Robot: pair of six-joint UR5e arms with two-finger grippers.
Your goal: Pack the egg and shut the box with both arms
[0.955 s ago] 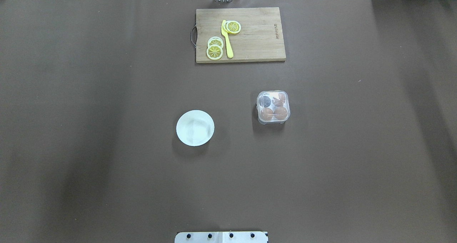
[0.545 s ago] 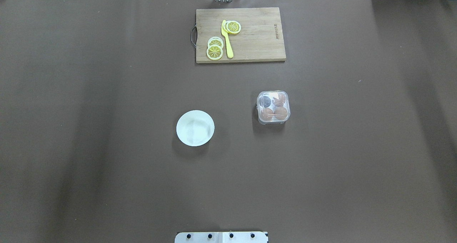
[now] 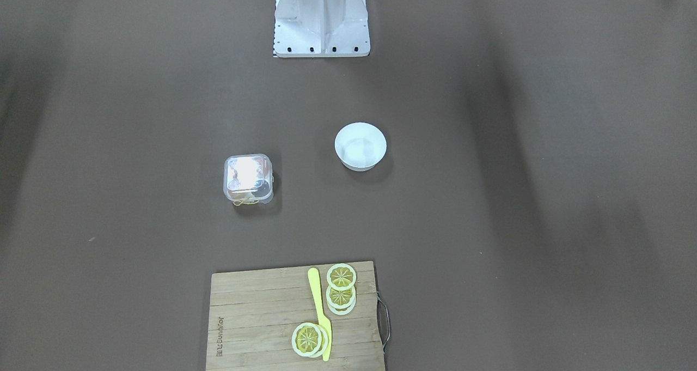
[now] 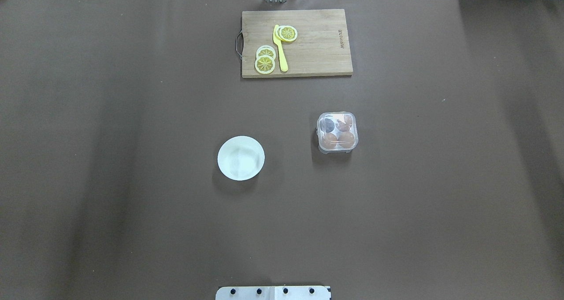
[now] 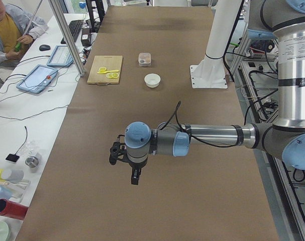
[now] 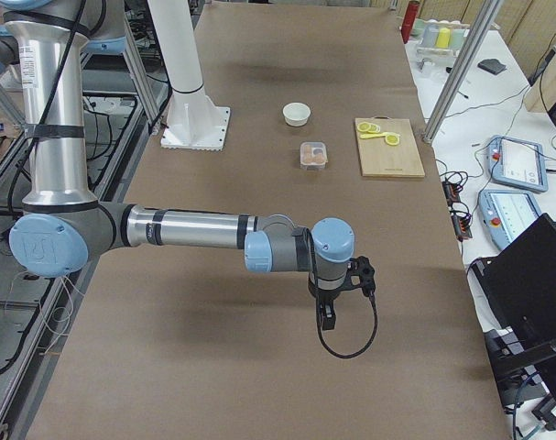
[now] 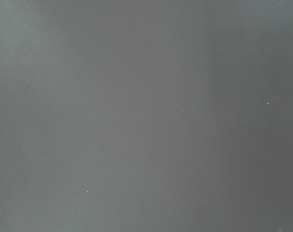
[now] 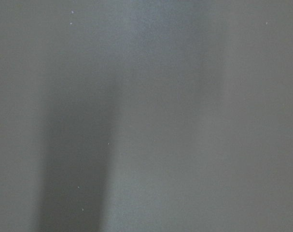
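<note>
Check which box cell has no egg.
The far-left cell of the box in the overhead view: it shows dark, while the other three hold brown eggs.

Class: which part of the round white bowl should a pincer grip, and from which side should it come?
Grip the round white bowl by its rim wall, one finger inside and one outside, coming straight down from above. It stands upright, mouth open upward, apparently empty, with nothing close beside it, so any part of the rim should be reachable.

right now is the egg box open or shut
Shut. On the box the clear lid lies flat over the tray, with eggs showing through it from overhead.
</note>
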